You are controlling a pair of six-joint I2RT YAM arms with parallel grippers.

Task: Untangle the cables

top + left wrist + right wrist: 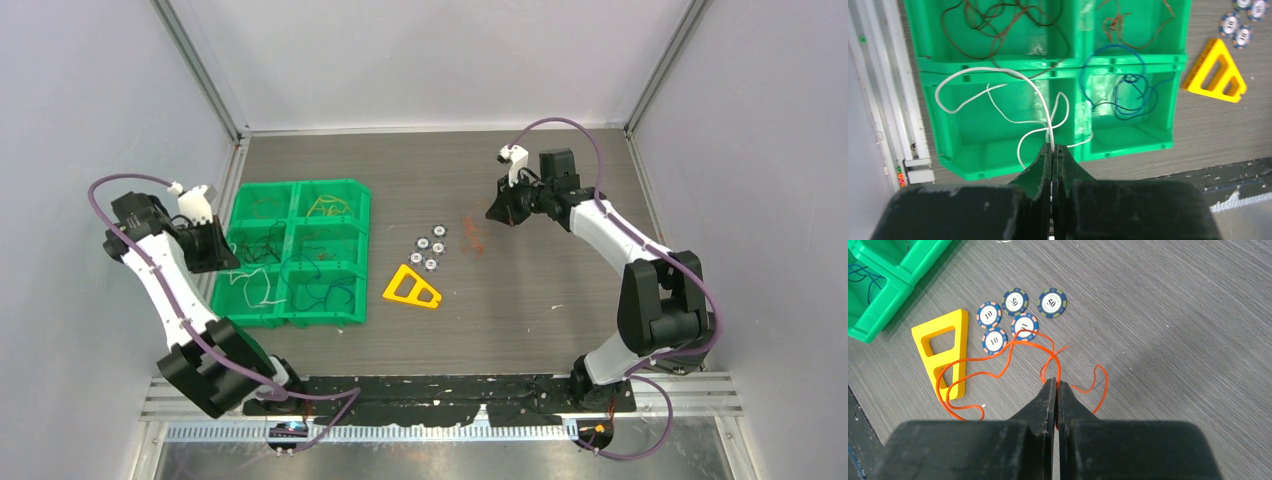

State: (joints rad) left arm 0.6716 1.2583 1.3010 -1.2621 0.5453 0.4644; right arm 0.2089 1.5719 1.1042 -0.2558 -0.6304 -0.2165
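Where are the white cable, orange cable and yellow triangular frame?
white cable [993,69], left wrist view, top of its arc.
orange cable [1057,371], right wrist view, short upright middle strand.
yellow triangular frame [962,337], right wrist view, long side bar.

Five poker chips [1023,326] lie beside a yellow triangular frame [962,335] — green divided tray [998,65] near.

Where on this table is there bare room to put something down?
Bare tabletop lies between the yellow triangle and the right arm, and along the back wall beyond the poker chips. Crowded: every bin of the green tray holds cables, and the orange cable hangs beside the chips.
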